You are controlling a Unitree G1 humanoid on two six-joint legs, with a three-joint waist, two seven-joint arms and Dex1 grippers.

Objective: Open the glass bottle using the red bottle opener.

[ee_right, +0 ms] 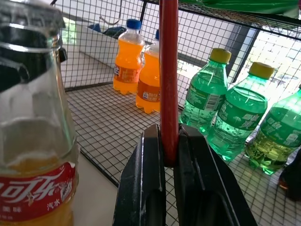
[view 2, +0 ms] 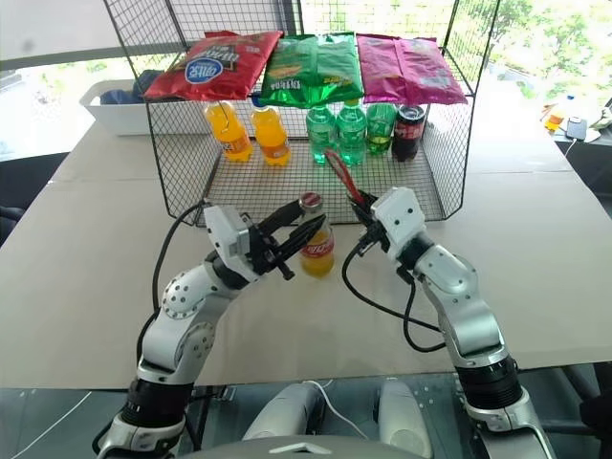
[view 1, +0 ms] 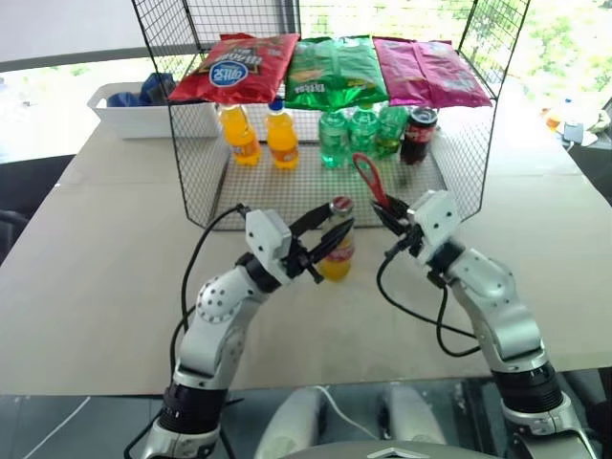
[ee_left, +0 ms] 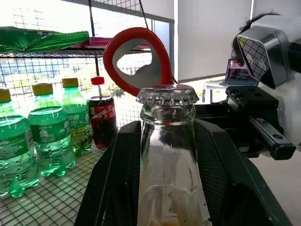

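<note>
Left pincer (view 1: 325, 241) clasps the glass bottle (view 1: 338, 251) on the tabletop (view 1: 105, 258); right pincer (view 1: 389, 218) grips the red bottle opener (view 1: 368, 181).
Best next: lower the opener's ring, just beyond the cap, and hook its rim while the bottle is steadied.

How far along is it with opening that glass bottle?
Done: the right hand has the small flat red bottle opener clamped. In hand: the left hand grips the slim clear glass bottle at the neck. Left: its metal crown cap is on; the opener isn't hooked under it.
</note>
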